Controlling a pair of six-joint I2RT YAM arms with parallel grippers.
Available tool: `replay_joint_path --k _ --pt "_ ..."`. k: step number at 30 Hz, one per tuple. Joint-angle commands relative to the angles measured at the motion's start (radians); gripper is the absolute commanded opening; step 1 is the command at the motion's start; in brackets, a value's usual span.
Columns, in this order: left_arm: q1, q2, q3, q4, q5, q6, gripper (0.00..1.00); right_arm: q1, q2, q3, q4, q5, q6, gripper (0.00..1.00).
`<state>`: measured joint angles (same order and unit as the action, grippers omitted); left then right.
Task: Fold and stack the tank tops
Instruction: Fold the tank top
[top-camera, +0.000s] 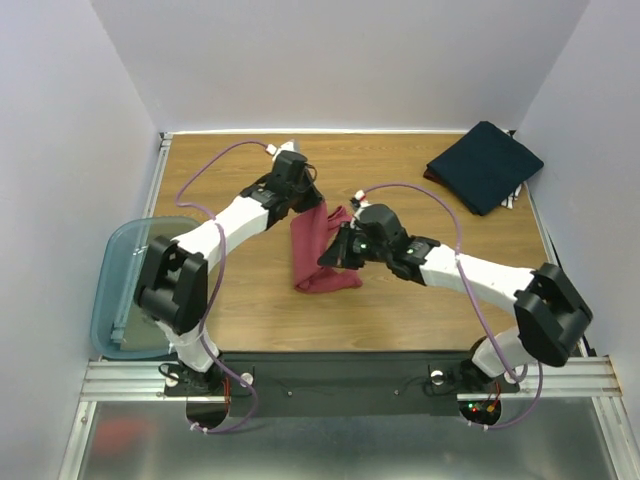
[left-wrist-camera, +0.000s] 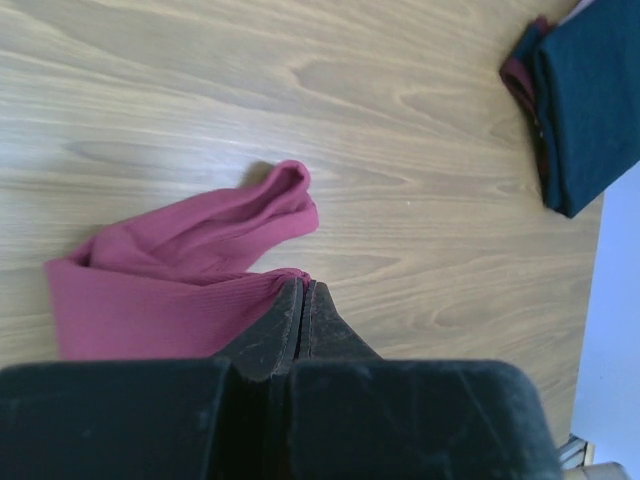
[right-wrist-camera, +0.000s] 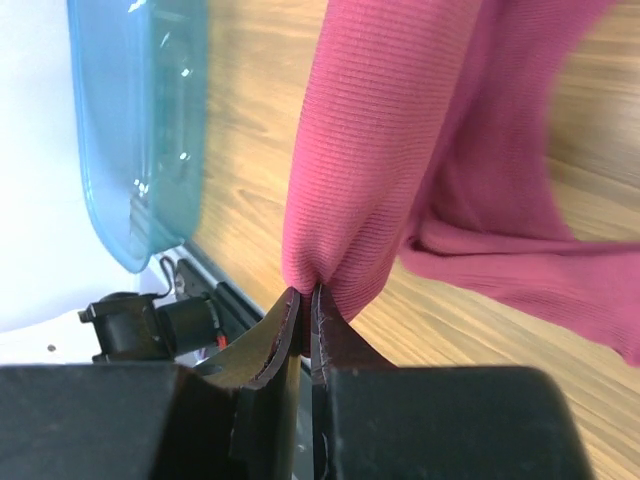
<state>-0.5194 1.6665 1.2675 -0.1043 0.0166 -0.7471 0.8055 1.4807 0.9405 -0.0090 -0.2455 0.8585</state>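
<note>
The maroon tank top (top-camera: 322, 252) hangs bunched between my two grippers over the middle of the table, its lower end resting on the wood. My left gripper (top-camera: 316, 204) is shut on its far upper edge; in the left wrist view the jaws (left-wrist-camera: 303, 286) pinch the ribbed cloth (left-wrist-camera: 180, 290). My right gripper (top-camera: 332, 257) is shut on a fold of the same top (right-wrist-camera: 400, 150), the fingertips (right-wrist-camera: 307, 294) pressed together around it. The navy tank top (top-camera: 486, 165) lies folded at the far right corner, and in the left wrist view a maroon edge (left-wrist-camera: 518, 76) shows under the navy top (left-wrist-camera: 590, 100).
A translucent teal bin (top-camera: 128, 285) sits on the table's near left corner, also seen in the right wrist view (right-wrist-camera: 140, 120). Purple cables loop above both arms. White walls close in the table on three sides.
</note>
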Motion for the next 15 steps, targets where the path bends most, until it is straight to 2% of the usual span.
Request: replay_joint_path --k 1,8,15 --pt "-0.051 0.077 0.099 0.031 -0.055 -0.032 0.0 -0.064 -0.098 -0.092 0.064 -0.031 0.016 0.0" --pt "-0.122 0.206 0.205 0.031 -0.079 -0.075 0.0 -0.21 -0.247 -0.299 0.069 -0.057 0.016 0.01" --pt "-0.159 0.325 0.328 0.031 -0.104 -0.089 0.02 -0.4 -0.27 -0.396 0.069 -0.106 -0.024 0.02"
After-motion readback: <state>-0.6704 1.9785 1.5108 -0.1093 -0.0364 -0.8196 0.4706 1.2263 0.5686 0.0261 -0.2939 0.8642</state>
